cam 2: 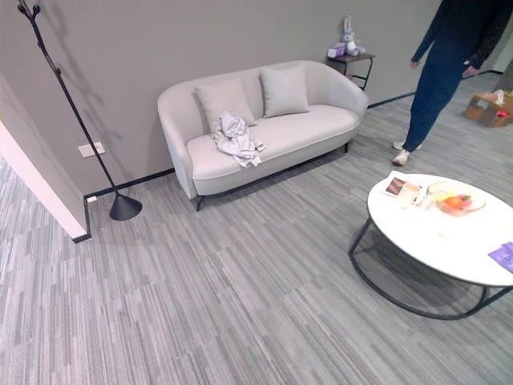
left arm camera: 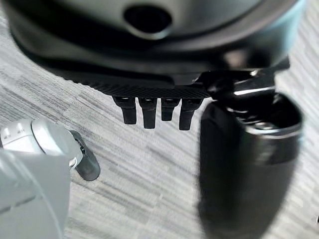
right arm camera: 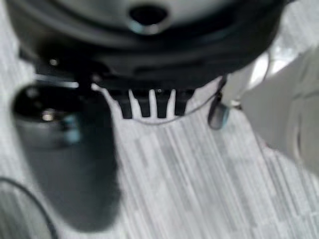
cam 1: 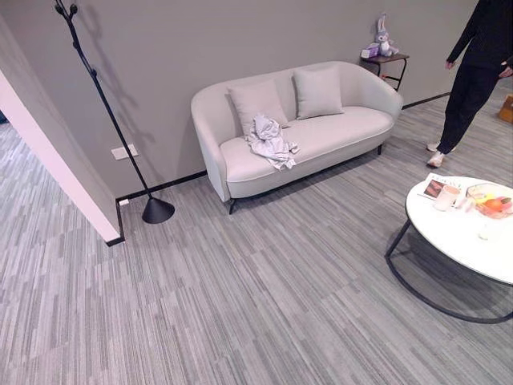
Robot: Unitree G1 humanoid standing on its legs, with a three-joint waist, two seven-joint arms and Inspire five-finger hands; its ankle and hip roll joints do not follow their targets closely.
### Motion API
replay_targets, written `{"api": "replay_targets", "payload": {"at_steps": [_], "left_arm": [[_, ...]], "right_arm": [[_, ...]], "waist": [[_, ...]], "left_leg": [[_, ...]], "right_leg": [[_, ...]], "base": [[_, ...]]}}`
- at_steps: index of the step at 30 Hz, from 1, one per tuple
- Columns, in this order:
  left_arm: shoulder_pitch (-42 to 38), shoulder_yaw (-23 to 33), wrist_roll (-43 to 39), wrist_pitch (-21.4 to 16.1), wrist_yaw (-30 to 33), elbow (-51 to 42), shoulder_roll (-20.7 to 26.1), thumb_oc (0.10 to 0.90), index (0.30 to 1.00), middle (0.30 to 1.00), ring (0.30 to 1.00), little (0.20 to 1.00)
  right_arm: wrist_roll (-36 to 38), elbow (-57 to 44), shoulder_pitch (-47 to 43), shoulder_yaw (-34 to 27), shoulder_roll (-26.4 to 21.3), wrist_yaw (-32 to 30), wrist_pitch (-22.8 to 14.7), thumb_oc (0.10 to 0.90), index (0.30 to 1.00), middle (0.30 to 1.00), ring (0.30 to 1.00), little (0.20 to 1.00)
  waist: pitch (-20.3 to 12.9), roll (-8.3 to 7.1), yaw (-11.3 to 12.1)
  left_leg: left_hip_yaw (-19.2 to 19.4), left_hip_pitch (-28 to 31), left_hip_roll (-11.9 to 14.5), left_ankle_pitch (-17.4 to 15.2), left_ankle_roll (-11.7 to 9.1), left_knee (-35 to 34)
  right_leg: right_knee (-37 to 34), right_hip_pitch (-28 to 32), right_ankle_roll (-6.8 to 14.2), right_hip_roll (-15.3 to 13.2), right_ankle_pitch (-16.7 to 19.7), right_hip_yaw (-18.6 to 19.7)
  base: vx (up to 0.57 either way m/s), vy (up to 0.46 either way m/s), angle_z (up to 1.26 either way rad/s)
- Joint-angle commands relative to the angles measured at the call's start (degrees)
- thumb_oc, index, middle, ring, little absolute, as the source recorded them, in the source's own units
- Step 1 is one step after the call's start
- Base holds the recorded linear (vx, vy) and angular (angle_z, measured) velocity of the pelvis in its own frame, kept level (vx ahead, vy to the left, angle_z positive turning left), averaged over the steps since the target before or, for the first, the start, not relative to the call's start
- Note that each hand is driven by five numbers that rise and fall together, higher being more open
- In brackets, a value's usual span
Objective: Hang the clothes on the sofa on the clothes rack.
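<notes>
1. On the far side of the room, on the left half of the sofa (cam 1: 345,127) seat, the clothes (cam 1: 269,141) sit in one crumpled pale grey heap. It's just in front of the left cushion (cam 1: 256,100), with a tail of cloth trailing toward the near edge of the seat.
2. The key relation: the heap is well apart from both hands, far ahead across open floor (cam 1: 240,305) and a touch left of centre. I'd guess the left hand (left arm camera: 159,94) ends up slightly nearer, but honestly it's a walk-up first, not a reach.
3. The heap's long axis runs roughly far-to-near, from the cushion out to the seat's front edge.
4. The left hand's fingers (left arm camera: 149,114) hang relaxed and loose over the carpet, gripping nothing. Same deal with the right hand (right arm camera: 149,74): its fingers (right arm camera: 144,107) are loose and empty, with floor past them.
5. The clothes rack (cam 1: 116,120) stands left of the sofa by the wall, leaning a bit in view, well apart from the heap.
6. Hard to make out: the rack's top is cut off at the frame edge, so the hooks are barely readable. I can't tell if the heap is one garment or several, or where a collar is.
7. The round tabletop (cam 1: 465,241) sits near right, and a person (cam 1: 473,72) stands far right. I reckon both are off the likely path.
</notes>
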Motion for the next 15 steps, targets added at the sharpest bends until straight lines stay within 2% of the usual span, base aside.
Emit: {"api": "replay_targets", "payload": {"at_steps": [1, 8, 15], "left_arm": [[-3.8, 2.9, -1.0, -2.4, 1.1, 2.1, -0.3, 0.800, 0.900, 0.900, 0.900, 0.900], [-4.5, -2.5, 1.0, -1.8, -0.1, 0.6, -1.9, 0.800, 0.900, 0.900, 0.900, 0.900], [-5.1, -9.1, 5.8, -1.6, -0.8, -0.1, -2.4, 0.800, 0.900, 0.900, 0.900, 0.900]], "right_arm": [[-0.6, 3.9, -1.3, -2.1, -1.5, -0.9, -0.5, 0.800, 0.900, 0.900, 0.900, 0.900], [-2.8, 4.5, -3.6, 0.9, -2.5, -0.6, -0.2, 0.800, 0.900, 0.900, 0.900, 0.900], [-9.3, 3.2, -7.1, 8.4, -1.1, 1.6, 1.3, 0.800, 0.900, 0.900, 0.900, 0.900]], "waist": [[0.0, -1.77, 0.6], [0.6, -1.86, 0.2], [0.6, -2.60, -0.2]], "left_leg": [[-2.6, 0.6, 2.5, -2.5, -4.0, -2.3], [-1.4, 0.6, 2.6, -2.7, -3.7, -2.3], [0.0, 0.9, 2.8, -3.0, -3.4, -2.2]], "right_leg": [[-6.2, 0.9, 3.6, -2.2, 2.2, -1.9], [-6.2, 0.2, 3.7, -2.1, 2.9, -0.6], [-6.2, -0.1, 3.6, -1.9, 3.4, 1.1]], "base": [[-0.05, 0.008, -0.04], [-0.03, -0.006, -0.06], [-0.04, -0.014, -0.20]]}}
